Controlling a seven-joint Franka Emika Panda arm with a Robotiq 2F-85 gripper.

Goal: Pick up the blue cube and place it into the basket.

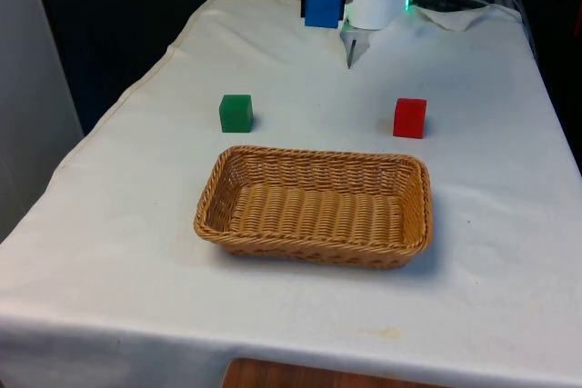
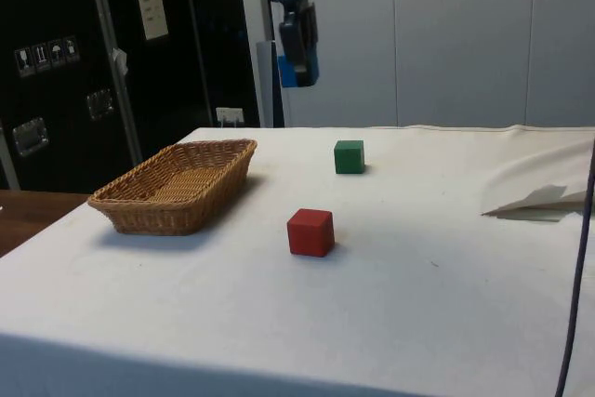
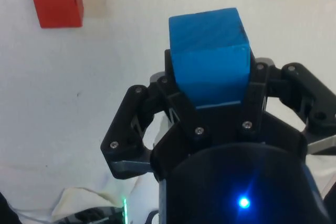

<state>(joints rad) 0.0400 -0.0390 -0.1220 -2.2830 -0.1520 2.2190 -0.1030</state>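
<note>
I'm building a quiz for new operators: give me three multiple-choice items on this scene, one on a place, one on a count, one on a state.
1. Where is the blue cube?
A. In the basket
B. Held in the gripper, above the table
C. On the cloth beside the red cube

2. How many cubes rest on the cloth?
A. One
B. Two
C. Three

3. What does the basket hold?
A. Nothing
B. The green cube
C. The red cube

Answers:
1 B, the fingers clamp it, well above the cloth in the side view.
2 B, the green cube and the red cube.
3 A, its woven floor is bare.
</note>
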